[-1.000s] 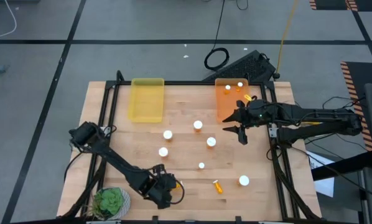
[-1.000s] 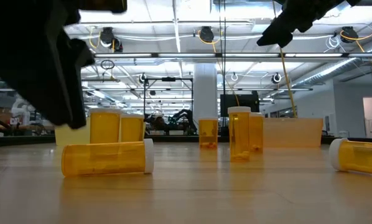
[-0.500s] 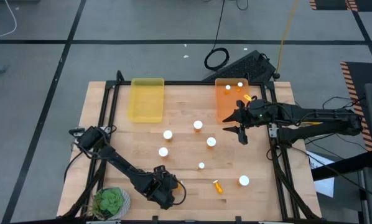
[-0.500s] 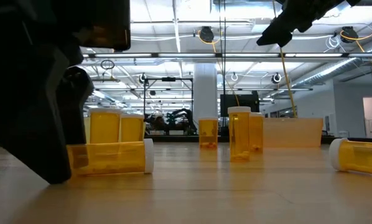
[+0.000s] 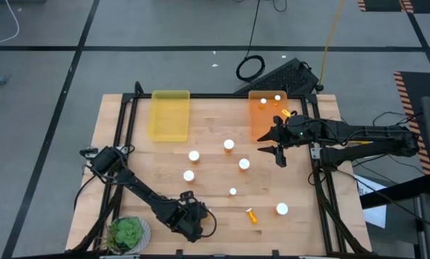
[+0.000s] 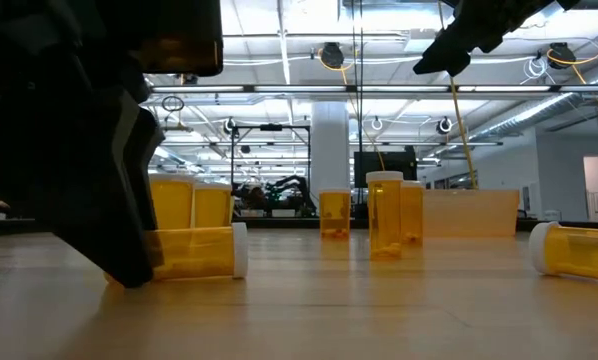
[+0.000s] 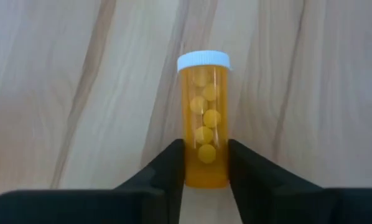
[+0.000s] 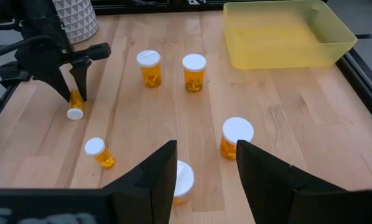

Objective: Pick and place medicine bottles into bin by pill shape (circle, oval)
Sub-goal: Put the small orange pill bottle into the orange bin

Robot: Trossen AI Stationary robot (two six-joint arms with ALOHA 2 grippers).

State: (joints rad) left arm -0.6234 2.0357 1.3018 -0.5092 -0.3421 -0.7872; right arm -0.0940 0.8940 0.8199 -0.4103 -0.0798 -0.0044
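Observation:
Near the table's front edge, a medicine bottle with a white cap and round pills lies on its side. My left gripper is down over it and shut on it; the right wrist view shows the same bottle under that gripper. Several more bottles stand mid-table, and one lies on its side. My right gripper hangs open above the table beside the orange bin, which holds two bottles. The yellow bin sits at the far left. My left gripper pinches the lying bottle between its two fingers. They sit on the two sides of the orange body at its bottom end, opposite the cap. The fingers come down from above, one on each side. The bottle still lies on the table.
A potted plant in a white pot stands at the near left corner, close to my left arm. A standing bottle is at the near right. Black frame rails run along the table's left and right sides.
My left gripper has come down over the lying bottle and shifted slightly toward the table's right edge, so its fingers now stand around the bottle's bottom end. The bottle has not moved.

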